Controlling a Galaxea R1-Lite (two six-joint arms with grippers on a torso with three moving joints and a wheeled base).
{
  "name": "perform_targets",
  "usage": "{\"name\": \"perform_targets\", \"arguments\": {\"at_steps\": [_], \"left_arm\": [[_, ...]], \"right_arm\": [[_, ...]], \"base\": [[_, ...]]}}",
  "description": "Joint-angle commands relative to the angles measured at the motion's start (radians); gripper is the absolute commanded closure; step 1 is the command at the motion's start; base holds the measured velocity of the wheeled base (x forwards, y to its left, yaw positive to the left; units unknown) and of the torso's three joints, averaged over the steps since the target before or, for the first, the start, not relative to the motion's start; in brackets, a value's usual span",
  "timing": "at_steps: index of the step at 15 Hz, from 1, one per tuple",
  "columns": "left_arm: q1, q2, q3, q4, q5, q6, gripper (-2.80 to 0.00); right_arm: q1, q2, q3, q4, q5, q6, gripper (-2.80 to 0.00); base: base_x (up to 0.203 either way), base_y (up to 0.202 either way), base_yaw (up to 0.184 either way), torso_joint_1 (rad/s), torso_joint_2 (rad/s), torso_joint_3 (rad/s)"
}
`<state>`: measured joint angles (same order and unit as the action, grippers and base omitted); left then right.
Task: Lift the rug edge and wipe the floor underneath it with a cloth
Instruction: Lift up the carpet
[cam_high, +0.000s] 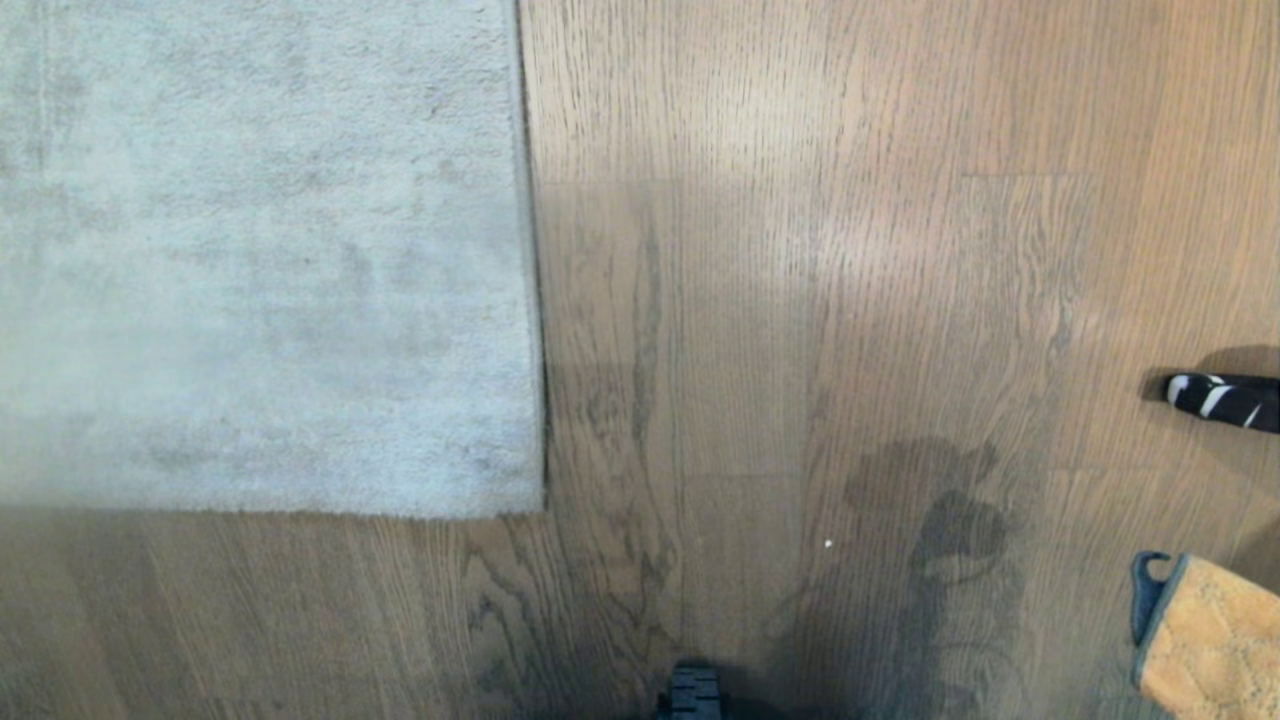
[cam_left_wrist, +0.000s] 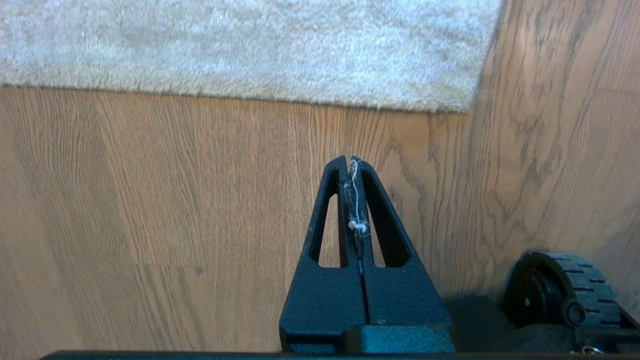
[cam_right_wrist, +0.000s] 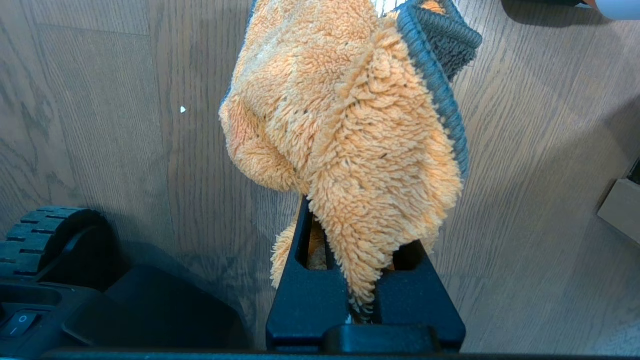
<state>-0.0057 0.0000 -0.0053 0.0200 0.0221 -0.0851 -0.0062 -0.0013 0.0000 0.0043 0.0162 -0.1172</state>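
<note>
The pale grey rug (cam_high: 260, 250) lies flat at the upper left, and its rug edge (cam_high: 535, 300) runs straight down to a square corner (cam_high: 540, 508). Brown wood-grain floor (cam_high: 800, 300) fills the rest. My left gripper (cam_left_wrist: 349, 162) hangs over bare floor short of the rug corner (cam_left_wrist: 465, 106). It is shut, with only a wisp of white thread between its fingers. My right gripper (cam_right_wrist: 359, 235) is shut on a fluffy orange cloth (cam_right_wrist: 350, 115) with a grey-blue border. The cloth hides its fingertips and also shows at the lower right (cam_high: 1210, 645).
A black-and-white striped object (cam_high: 1225, 398) lies on the floor at the right edge. One wheel of my base (cam_high: 695, 692) sits at the bottom centre, wheel (cam_left_wrist: 560, 290), wheel (cam_right_wrist: 45, 240). A pale box corner (cam_right_wrist: 620, 205) stands off to one side.
</note>
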Motion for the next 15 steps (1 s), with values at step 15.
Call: {"name": "perform_targets", "arguments": {"at_steps": [15], "left_arm": [[-0.069,0.655,-0.232,-0.166,-0.232,-0.019,0.0]], "right_arm": [[0.0,0.001,0.0,0.0,0.0,-0.001,0.0]], "base": [[0.0,0.0,0.0,0.0,0.0,0.0]]}}
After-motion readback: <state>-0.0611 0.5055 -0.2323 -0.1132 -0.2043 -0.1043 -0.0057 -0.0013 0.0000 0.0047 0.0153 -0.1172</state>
